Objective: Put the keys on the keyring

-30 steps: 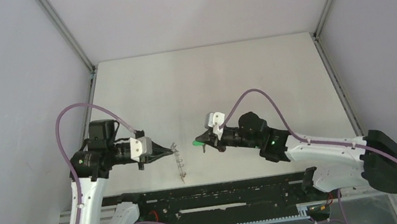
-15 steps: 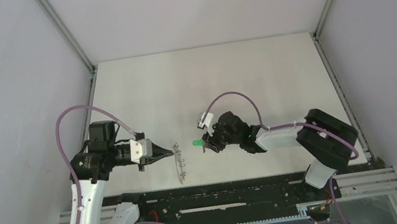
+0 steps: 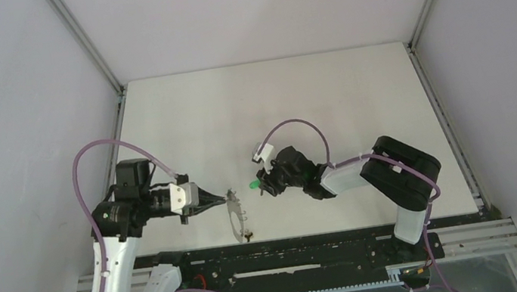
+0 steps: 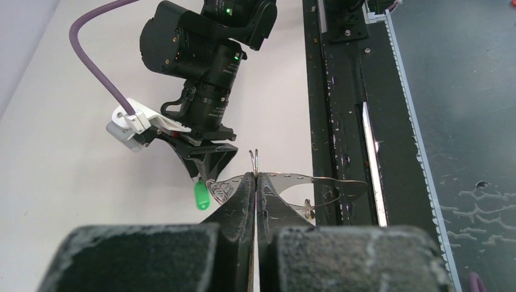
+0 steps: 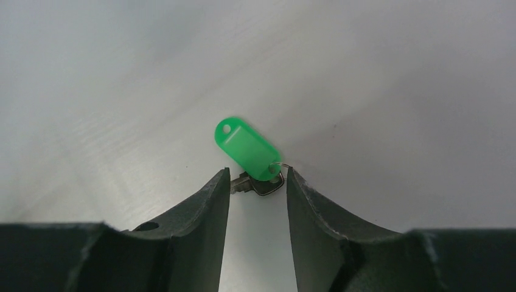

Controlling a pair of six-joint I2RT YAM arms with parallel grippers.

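My left gripper (image 3: 223, 196) is shut on the rim of the grey oval keyring (image 3: 234, 212) and holds it out over the table's near edge. In the left wrist view the ring (image 4: 316, 181) stretches right from my closed fingertips (image 4: 256, 177). A small metal piece (image 4: 307, 208) hangs at its lower rim; I see no yellow-orange head on it. My right gripper (image 3: 261, 185) is part open around the green key (image 3: 253, 185), just right of the ring. In the right wrist view the metal key spans the fingertips (image 5: 257, 177) and its green head (image 5: 246, 148) sticks out beyond them.
The black rail (image 3: 293, 252) with the arm bases runs along the table's near edge, right under the keyring. Grey walls enclose the white table (image 3: 273, 106) on the left, right and back.
My right arm has folded and lowered its gripper to the green key. The keyring has turned from edge-on to flatter, and a small piece now shows at its lower end.
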